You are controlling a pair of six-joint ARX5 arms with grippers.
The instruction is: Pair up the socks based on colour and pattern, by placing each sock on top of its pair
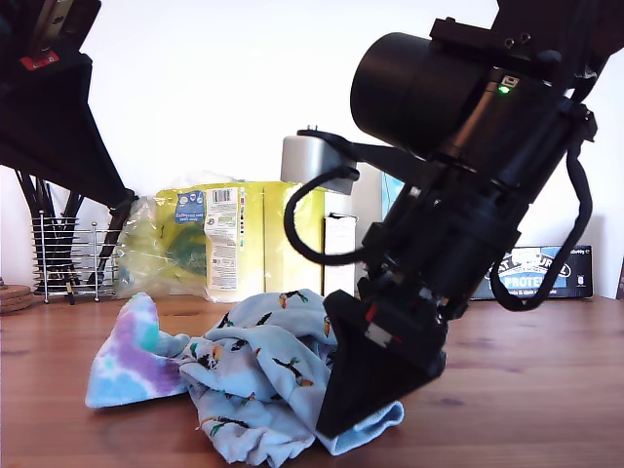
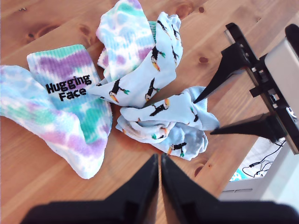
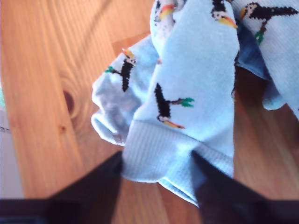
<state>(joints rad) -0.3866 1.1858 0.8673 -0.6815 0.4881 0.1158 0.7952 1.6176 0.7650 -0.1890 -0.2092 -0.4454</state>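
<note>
Down on the wooden table (image 1: 546, 390) the socks sit in one heap: two light blue bird socks (image 2: 154, 84) crumpled together, touching two tie-dye socks (image 2: 70, 112), one lettered "Hugging Face". My second gripper (image 3: 156, 175) is low at the heap, jaws spread around a blue ribbed cuff (image 3: 159, 154). My first gripper (image 2: 160, 186) hangs above, jaws pressed together, holding nothing. Behind stand a yellow package (image 1: 229, 239) and a wire basket (image 1: 68, 255).

Low tabletop exterior; wrists overhead, socks (image 2: 140, 88) shared.
</note>
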